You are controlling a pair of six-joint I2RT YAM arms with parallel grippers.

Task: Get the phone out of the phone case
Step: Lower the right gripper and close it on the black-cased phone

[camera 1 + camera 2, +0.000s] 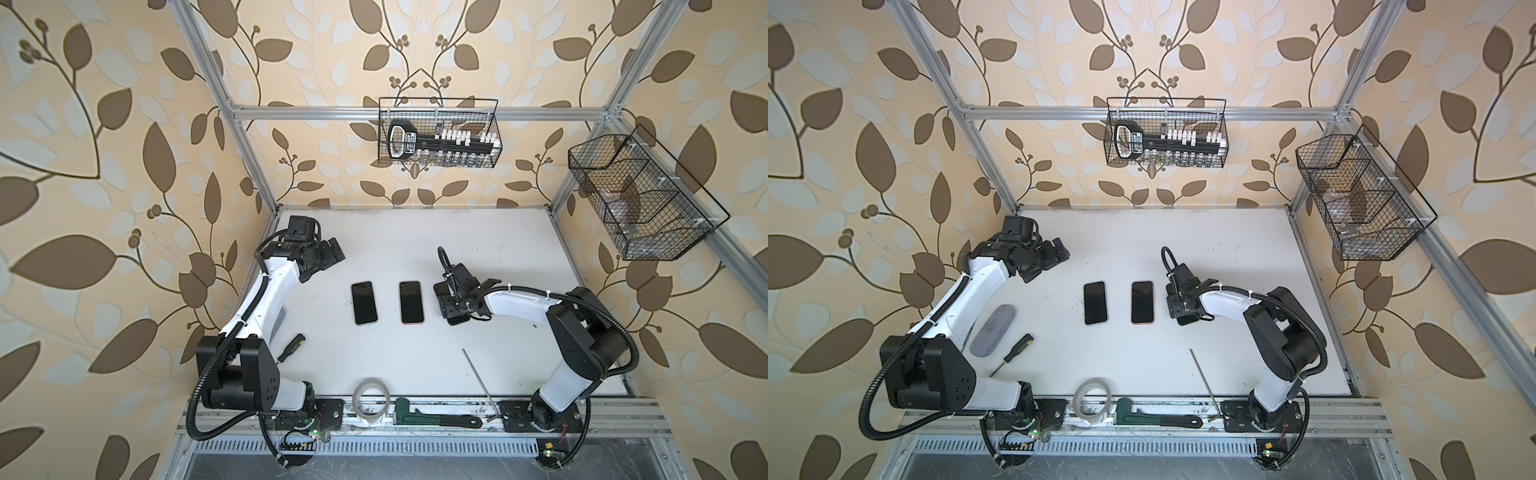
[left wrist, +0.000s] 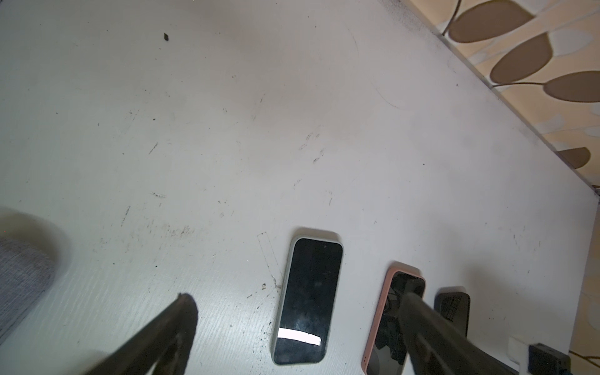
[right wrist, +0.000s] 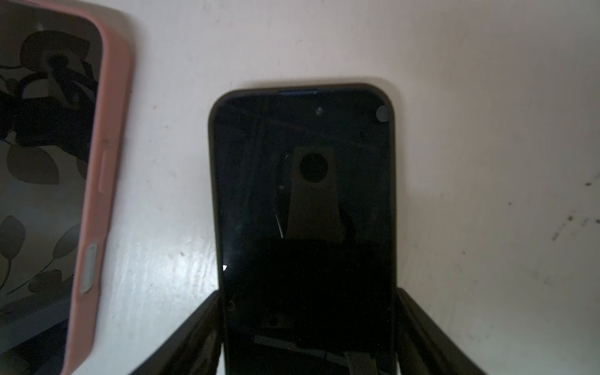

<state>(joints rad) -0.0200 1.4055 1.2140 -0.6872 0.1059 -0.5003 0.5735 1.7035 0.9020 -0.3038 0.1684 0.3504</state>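
Three phones lie face up in a row on the white table. The left one sits in a pale grey case (image 1: 364, 303) (image 2: 308, 298), the middle one in a pink case (image 1: 411, 302) (image 3: 107, 162). The right one, in a black case (image 3: 302, 162) (image 2: 453, 308), lies mostly hidden under my right gripper (image 1: 451, 311) in both top views. My right gripper (image 3: 308, 292) straddles that phone's near end, a finger pressed against each long side. My left gripper (image 1: 328, 259) (image 2: 298, 300) hangs wide open above the table at the back left, holding nothing.
A screwdriver (image 1: 291, 347) and a grey pad (image 1: 992, 330) lie near the left arm. A tape roll (image 1: 371, 401), a green pipe wrench (image 1: 432, 419) and a thin metal rod (image 1: 480, 380) sit by the front edge. Wire baskets hang on the back wall (image 1: 438, 133) and the right wall (image 1: 636, 199).
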